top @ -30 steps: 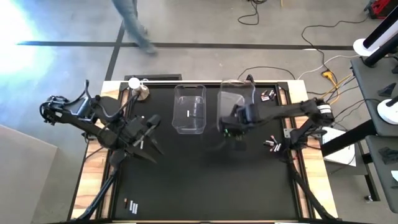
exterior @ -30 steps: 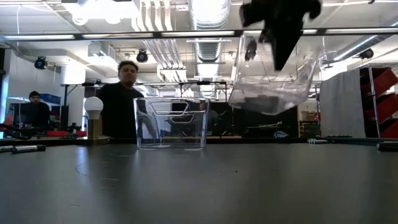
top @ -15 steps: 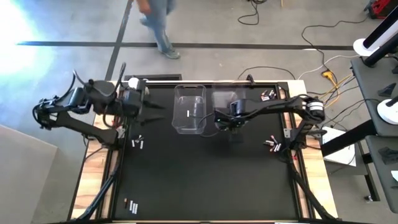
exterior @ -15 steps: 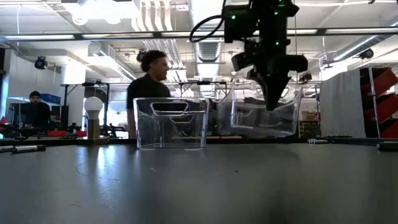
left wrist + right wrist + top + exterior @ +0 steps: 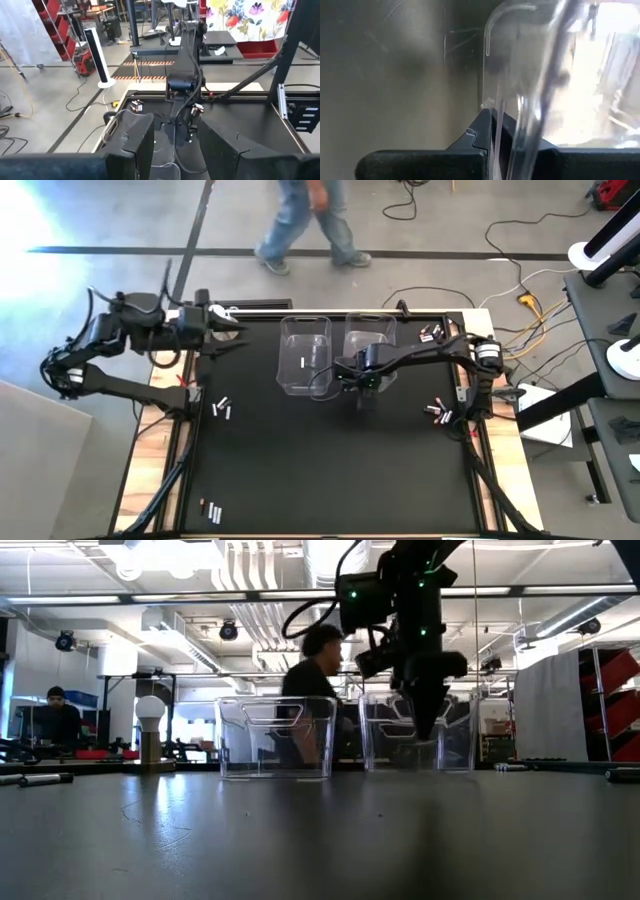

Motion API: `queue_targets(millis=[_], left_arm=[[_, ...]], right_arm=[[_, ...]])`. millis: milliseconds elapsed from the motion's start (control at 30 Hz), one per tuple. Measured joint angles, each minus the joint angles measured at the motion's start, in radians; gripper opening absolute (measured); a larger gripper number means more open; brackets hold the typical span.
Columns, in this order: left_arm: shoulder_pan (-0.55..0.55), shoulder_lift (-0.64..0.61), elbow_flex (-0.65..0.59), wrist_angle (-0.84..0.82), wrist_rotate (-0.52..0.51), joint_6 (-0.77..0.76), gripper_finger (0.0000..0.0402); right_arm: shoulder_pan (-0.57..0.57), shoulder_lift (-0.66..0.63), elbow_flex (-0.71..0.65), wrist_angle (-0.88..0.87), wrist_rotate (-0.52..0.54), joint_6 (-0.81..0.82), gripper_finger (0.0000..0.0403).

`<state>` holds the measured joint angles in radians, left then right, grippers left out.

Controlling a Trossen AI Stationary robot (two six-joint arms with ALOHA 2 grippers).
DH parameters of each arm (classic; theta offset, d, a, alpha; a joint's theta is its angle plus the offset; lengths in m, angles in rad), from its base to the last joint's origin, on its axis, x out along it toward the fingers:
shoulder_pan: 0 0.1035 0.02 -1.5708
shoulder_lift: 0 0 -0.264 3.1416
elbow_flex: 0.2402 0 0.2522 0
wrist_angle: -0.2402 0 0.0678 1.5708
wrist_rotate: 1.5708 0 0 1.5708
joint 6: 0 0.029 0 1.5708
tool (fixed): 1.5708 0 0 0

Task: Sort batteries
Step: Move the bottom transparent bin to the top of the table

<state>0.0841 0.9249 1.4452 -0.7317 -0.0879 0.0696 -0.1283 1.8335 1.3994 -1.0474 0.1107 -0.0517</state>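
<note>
- Right gripper (image 5: 362, 383) — pinching the wall of right clear bin (image 5: 368, 332), beside left clear bin (image 5: 305, 352).
- Left gripper (image 5: 232, 332) — parted, empty, at the table's far-left corner.
- Batteries (image 5: 222, 408) — scattered on the mat; none visibly binned, sorting unstarted.

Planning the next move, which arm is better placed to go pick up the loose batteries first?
Probably left: its gripper is free and nearest the batteries near the mat's left edge. The right gripper is shut on the right bin.
</note>
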Motion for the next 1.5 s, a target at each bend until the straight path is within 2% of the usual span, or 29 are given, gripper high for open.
queue_targets(millis=[233, 600, 767, 933, 1500], left_arm=[[0.000, -0.033, 0.000, -0.052, -0.001, 0.029, 0.0131], [0.000, -0.029, 0.000, -0.093, -0.005, 0.085, 0.0131], [0.000, -0.028, 0.000, -0.092, -0.008, 0.113, 0.0131], [0.000, -0.028, 0.000, -0.092, -0.008, 0.121, 0.0131], [0.000, -0.028, 0.000, -0.092, -0.009, 0.120, 0.0131]], right_arm=[[0.004, 0.034, 0.000, 0.016, 0.001, -0.035, 0.0023], [0.011, 0.018, 0.060, 0.035, -0.006, -0.050, 0.0131], [0.023, 0.018, 0.072, 0.037, -0.051, -0.132, 0.0155], [0.046, 0.018, 0.072, 0.045, -0.081, -0.207, 0.0155], [0.093, 0.018, 0.058, 0.034, -0.085, -0.265, 0.0116]])
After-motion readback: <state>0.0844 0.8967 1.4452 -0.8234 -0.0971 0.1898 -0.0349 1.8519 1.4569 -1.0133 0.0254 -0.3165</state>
